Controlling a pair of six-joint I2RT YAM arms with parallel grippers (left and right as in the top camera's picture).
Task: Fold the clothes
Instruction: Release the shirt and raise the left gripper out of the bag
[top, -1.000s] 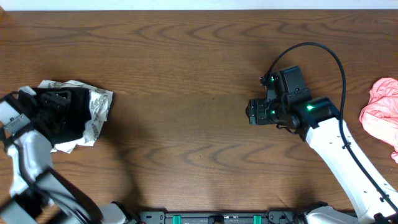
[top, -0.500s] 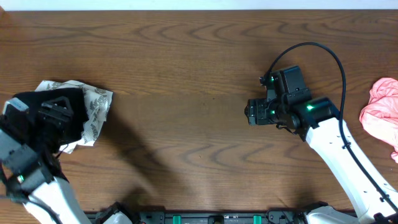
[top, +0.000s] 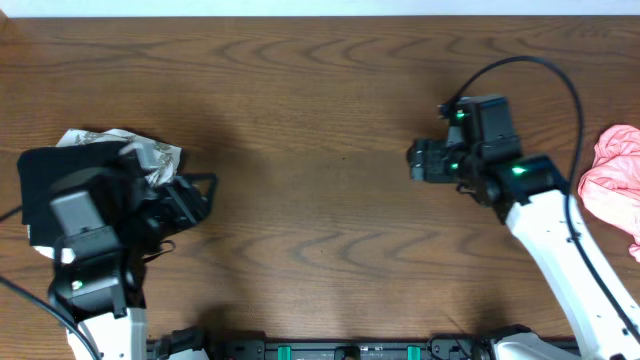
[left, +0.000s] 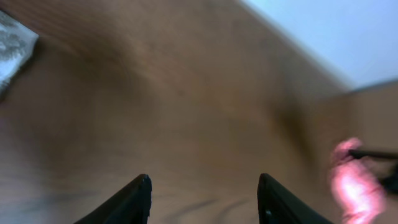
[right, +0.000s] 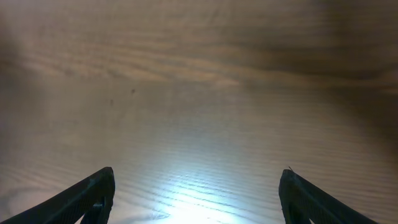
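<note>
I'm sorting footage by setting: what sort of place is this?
Probably a robotics lab bench rather than a home. A two-armed robot's left pincer and right pincer, both open, hang over a wooden table, with a pink garment and a black and leaf-print pile at its edges.

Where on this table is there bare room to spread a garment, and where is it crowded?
The wide bare wood of the table between the left gripper and right gripper is free. Crowded: the left edge, with the black and leaf-print pile, and the right edge, with the pink garment.
</note>
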